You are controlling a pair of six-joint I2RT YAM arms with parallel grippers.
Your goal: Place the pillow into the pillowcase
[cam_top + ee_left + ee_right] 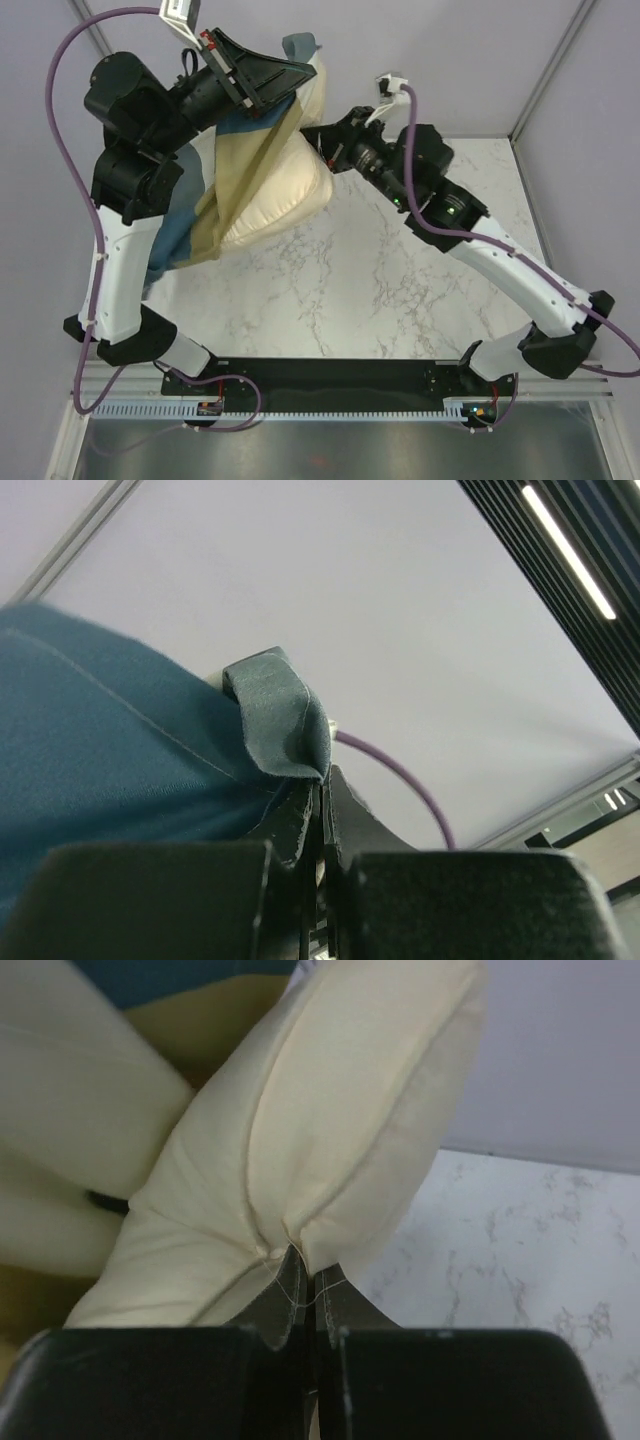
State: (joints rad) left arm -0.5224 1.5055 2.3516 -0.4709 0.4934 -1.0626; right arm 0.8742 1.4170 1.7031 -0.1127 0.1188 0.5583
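The pillow (285, 195) hangs above the far left of the marble table (400, 300), partly wrapped by the pillowcase (240, 185), whose tan band drapes across it. The left gripper (322, 798) is above it, jaws clamped on a fold of the blue cloth. The right gripper (308, 1298) pinches the pillow's corner seam tight. The left arm rears up high; the right arm stretches forward and leftward.

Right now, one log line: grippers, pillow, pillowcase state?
left gripper: shut on pillowcase edge, raised | right gripper: shut on pillow corner seam | pillow: partly covered by pillowcase
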